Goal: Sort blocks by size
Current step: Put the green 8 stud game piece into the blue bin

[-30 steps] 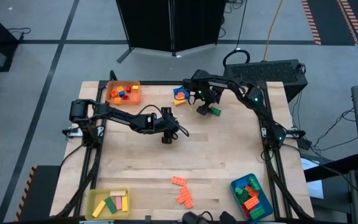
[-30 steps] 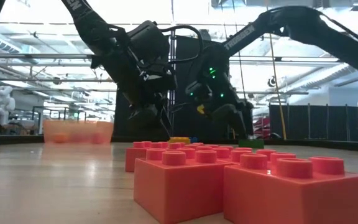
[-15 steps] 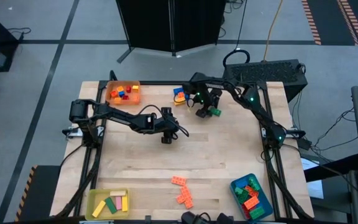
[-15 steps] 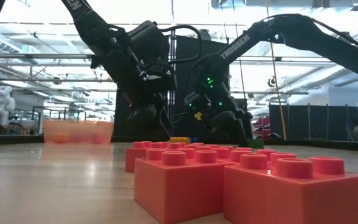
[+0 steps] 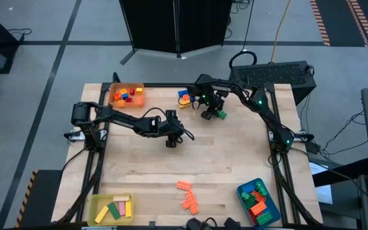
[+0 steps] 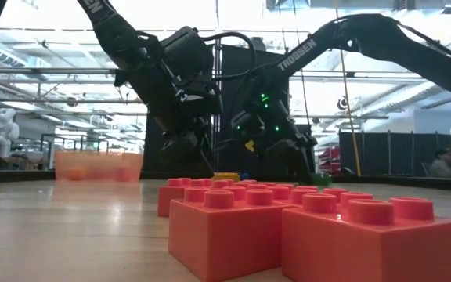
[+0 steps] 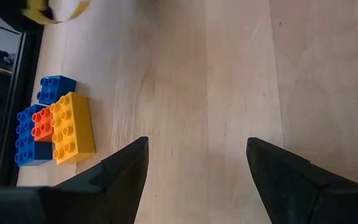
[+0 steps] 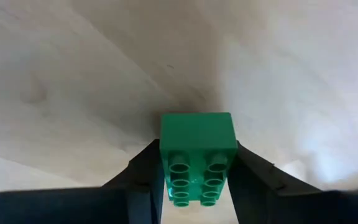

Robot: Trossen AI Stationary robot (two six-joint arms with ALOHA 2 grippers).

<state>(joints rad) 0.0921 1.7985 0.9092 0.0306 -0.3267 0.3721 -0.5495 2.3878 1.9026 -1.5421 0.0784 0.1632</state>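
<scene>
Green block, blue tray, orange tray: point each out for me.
green block (image 8: 197, 155), right wrist view, studded top face.
blue tray (image 5: 243, 192), high view, rim corner.
orange tray (image 5: 114, 90), high view, rim.

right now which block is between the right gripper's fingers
The green block, alone near the table's far edge, with the right gripper closed around it; the other loose blocks lie untouched elsewhere.

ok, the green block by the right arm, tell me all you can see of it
The green block is a small glossy plastic brick, two studs wide and four long, studs up in two rows. It is held tilted just over the wooden table near the far edge, right of the yellow, blue and orange cluster. The right hand straddles it, a dark finger against each long side. It looks slightly lifted.
</scene>
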